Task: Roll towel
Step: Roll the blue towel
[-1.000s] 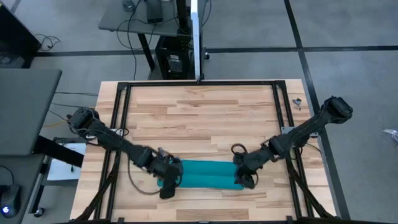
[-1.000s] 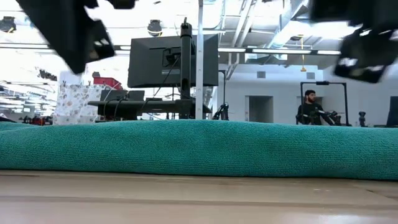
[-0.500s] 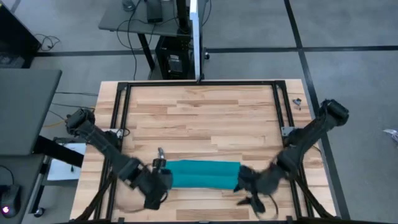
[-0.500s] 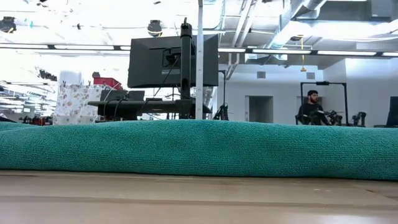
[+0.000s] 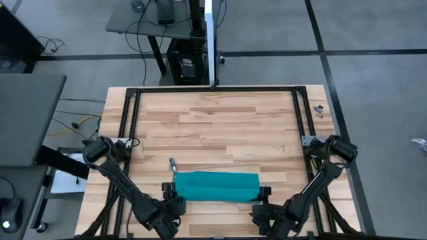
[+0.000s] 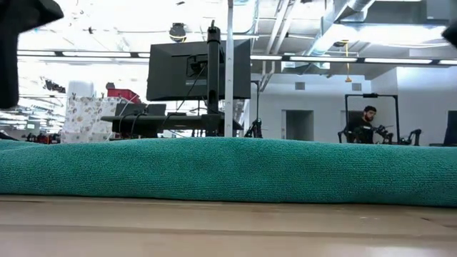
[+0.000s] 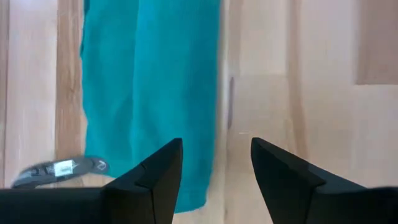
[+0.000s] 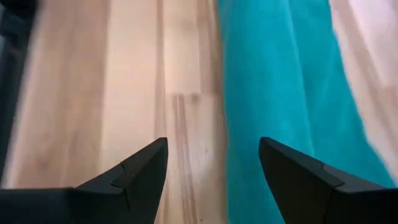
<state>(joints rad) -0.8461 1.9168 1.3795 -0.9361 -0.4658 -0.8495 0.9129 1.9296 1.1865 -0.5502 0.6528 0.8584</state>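
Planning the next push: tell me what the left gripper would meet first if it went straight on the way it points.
Probably the towel. In the wrist view the left gripper has open jaws aimed along the towel's edge, one finger over the cloth and the other over bare table. Its height above the cloth is unclear, so it could skim past.

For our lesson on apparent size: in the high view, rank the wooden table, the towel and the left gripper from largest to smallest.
1. Wooden table
2. Towel, a long roll
3. Left gripper, open beside the roll's end, clearly smallest
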